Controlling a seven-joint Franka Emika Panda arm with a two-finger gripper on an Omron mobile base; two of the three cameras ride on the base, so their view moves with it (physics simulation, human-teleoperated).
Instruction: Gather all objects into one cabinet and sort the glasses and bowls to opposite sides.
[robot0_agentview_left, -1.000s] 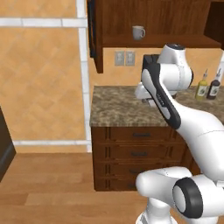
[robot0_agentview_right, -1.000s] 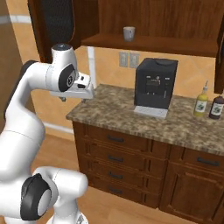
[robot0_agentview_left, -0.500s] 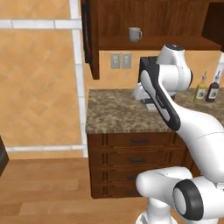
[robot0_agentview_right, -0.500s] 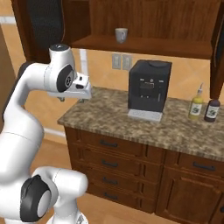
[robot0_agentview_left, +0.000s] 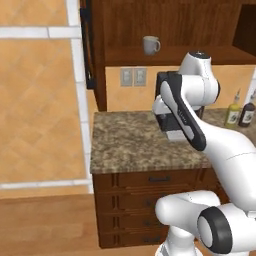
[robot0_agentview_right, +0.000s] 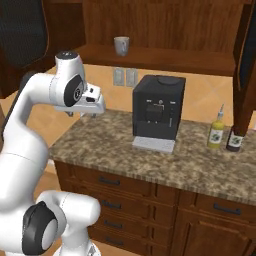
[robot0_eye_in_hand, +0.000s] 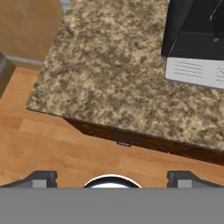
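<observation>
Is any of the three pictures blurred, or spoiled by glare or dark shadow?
Left base view: evenly lit, the grey mug on the cabinet shelf reads clearly, edges slightly soft. Right base view: no glare, the coffee machine is sharp, a dark door fills the upper left corner. Hand view: the granite counter is crisp, without shadow; open gripper at the bottom.

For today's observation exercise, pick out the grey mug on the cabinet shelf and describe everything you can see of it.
The mug is small and pale grey, with a smooth, ceramic-looking surface and one loop handle at its side. It stands upright, mouth up, alone on the wide wooden shelf of the dark brown wall cabinet, above the wall sockets. Only the shelf touches it. Its inside cannot be seen.
</observation>
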